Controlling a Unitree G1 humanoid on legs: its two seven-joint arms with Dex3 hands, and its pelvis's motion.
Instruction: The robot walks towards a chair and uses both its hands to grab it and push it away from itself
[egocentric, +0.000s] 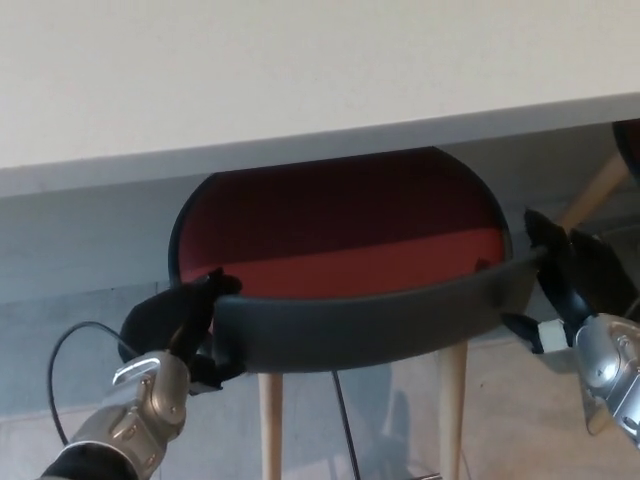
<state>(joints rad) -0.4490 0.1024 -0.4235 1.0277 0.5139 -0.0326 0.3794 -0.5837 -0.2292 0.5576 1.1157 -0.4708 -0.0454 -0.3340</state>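
While the chair (340, 250) sits with its red seat partly tucked under the pale worktop (300, 70), both hands are letting go of its dark backrest. Left hand (178, 320) is releasing one end, right hand (572, 290) the other.

Dark-grey plastic chair w/ red seat (340, 235) & pale wood legs is seen under off-white tabletop (300, 70); grey floor (80, 260).
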